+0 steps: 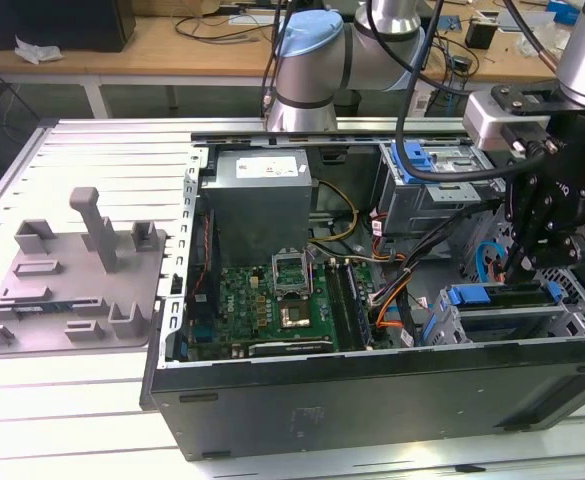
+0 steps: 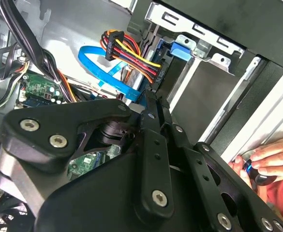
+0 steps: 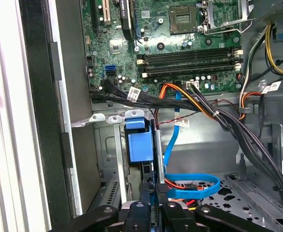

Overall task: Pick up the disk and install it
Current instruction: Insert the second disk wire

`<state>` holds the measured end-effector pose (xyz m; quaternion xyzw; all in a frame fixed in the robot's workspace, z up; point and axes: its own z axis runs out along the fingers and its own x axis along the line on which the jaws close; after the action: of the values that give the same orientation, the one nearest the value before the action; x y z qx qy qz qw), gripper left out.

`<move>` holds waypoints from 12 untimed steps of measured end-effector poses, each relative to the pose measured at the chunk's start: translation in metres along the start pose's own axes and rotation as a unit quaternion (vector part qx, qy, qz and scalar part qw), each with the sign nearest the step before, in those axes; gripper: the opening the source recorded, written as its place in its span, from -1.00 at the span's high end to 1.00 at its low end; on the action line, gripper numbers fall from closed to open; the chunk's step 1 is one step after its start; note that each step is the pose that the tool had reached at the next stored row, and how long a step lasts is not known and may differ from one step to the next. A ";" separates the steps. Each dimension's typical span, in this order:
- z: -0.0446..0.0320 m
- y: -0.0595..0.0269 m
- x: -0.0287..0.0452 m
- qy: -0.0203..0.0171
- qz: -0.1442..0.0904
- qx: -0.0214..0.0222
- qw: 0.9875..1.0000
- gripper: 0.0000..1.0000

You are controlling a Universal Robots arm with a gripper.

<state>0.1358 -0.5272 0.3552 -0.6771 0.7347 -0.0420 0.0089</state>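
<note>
The disk (image 1: pixel 492 296) sits in its bright blue carrier at the drive cage in the near corner of the open computer case, on the exterior view's right. My gripper (image 1: pixel 515 268) is closed on the carrier's end. In the first wrist view the blue carrier (image 3: pixel 139 145) stands edge-on straight ahead of my gripper (image 3: pixel 154 189), whose fingers lie close together on its near end. The second wrist view has my black fingers (image 2: pixel 153 145) running side by side toward the blue carrier piece (image 2: pixel 181 51) in the metal cage.
The case (image 1: pixel 372 405) lies open with the motherboard (image 1: pixel 272 300), a grey power-supply box (image 1: pixel 262 195) and cable bundles (image 3: pixel 199 104) beside the cage. A flat blue cable (image 2: pixel 107 72) loops nearby. A grey fixture plate (image 1: pixel 72 280) lies at the exterior view's left. A person's hands hold a small dark device beyond the case.
</note>
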 end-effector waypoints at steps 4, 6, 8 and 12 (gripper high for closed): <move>0.0011 -0.0001 -0.0001 0.000 0.000 0.000 1.000 0.68; 0.0019 -0.0001 -0.0002 0.000 0.000 0.000 1.000 0.68; 0.0026 -0.0008 -0.0003 0.000 0.000 0.000 1.000 0.68; 0.0035 -0.0016 -0.0004 0.000 0.000 0.000 1.000 0.68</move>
<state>0.1377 -0.5270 0.3518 -0.6771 0.7347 -0.0419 0.0089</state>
